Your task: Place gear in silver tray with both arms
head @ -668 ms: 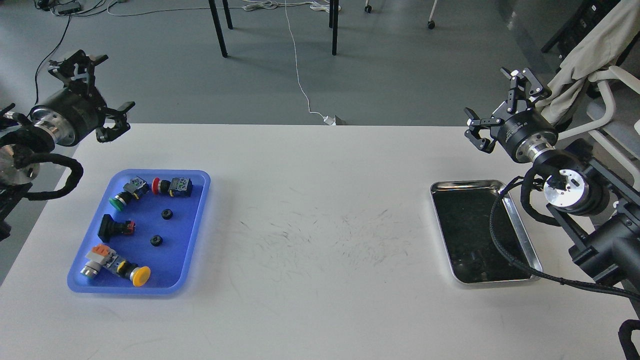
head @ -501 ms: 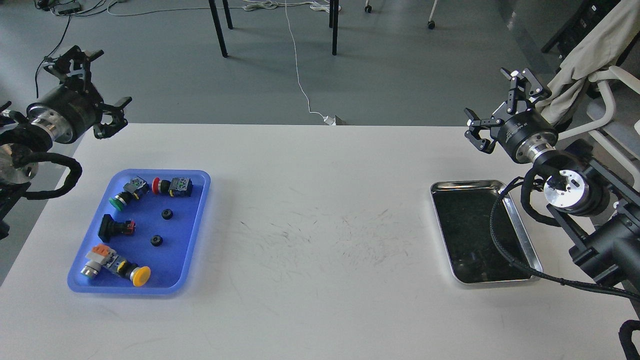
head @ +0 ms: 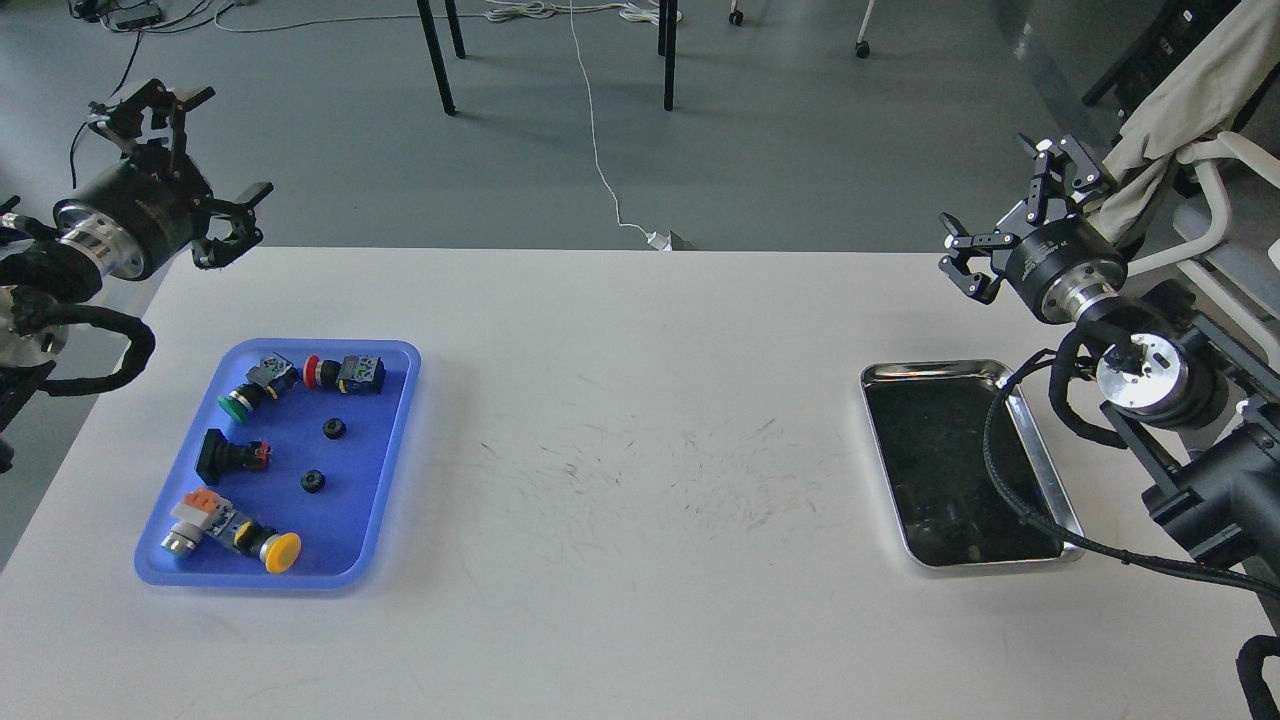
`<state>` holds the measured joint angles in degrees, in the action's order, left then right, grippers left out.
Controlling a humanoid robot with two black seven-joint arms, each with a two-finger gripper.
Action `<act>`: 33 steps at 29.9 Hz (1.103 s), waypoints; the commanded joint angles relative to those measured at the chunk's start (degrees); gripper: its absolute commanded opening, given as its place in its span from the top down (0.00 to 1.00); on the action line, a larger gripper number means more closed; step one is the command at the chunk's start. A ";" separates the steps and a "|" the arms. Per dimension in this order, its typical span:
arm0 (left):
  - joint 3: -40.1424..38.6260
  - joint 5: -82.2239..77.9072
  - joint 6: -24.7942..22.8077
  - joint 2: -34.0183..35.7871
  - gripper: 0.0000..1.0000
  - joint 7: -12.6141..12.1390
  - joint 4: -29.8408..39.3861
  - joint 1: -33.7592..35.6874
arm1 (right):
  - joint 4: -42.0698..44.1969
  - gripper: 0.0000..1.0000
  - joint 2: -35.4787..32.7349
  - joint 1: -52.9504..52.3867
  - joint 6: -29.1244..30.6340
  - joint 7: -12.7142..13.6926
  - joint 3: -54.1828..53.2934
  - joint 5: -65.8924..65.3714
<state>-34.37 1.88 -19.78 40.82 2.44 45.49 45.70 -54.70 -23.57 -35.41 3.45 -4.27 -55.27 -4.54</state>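
Note:
Two small black gears lie in the blue plastic tray (head: 400, 400) at the left, one (head: 334, 429) above the other (head: 313, 481). The silver tray (head: 935, 371) sits at the right of the white table with a dark bottom and nothing in it. My left gripper (head: 205, 165) is open and empty, raised beyond the table's far left corner, well above the blue tray. My right gripper (head: 1015, 205) is open and empty, raised above the far right edge, behind the silver tray.
The blue tray also holds several push-button switches: green (head: 236, 403), red (head: 313, 372), yellow (head: 283, 553), and a black part (head: 214, 455). My right arm's cable (head: 1010, 500) hangs across the silver tray's right side. Chair legs (head: 436, 60) and a chair with cloth (head: 1180, 110) stand beyond the table.

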 commanded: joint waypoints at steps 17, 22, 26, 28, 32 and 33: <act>-7.55 5.42 2.82 -4.96 0.01 -4.82 -1.98 -1.58 | 0.91 0.01 0.54 -0.19 -0.81 0.05 -2.39 1.03; -7.29 5.16 2.91 -4.87 0.01 -4.47 -1.98 -1.67 | 1.96 0.01 0.80 -0.28 -0.81 -0.04 -2.48 1.03; -7.11 4.89 2.91 -4.87 0.01 -4.47 -1.98 -1.75 | 2.66 0.01 1.15 -0.80 -0.81 -0.13 -3.18 1.03; -7.11 4.81 2.74 -4.79 0.01 -4.55 -1.98 -1.75 | 2.75 0.01 1.33 -1.15 -0.81 -0.13 -3.27 1.03; -7.02 4.72 2.82 -4.70 0.01 -4.55 -1.98 -1.75 | 3.54 0.01 1.24 -2.39 -0.72 -0.31 -3.01 1.03; -7.02 4.72 2.74 -4.61 0.01 -4.55 -1.98 -1.67 | 3.54 0.01 1.24 -2.38 -0.72 -0.31 -2.83 1.03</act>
<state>-41.41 6.62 -16.96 36.03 -2.04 43.50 43.95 -51.43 -22.27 -37.52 2.63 -4.55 -58.63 -3.51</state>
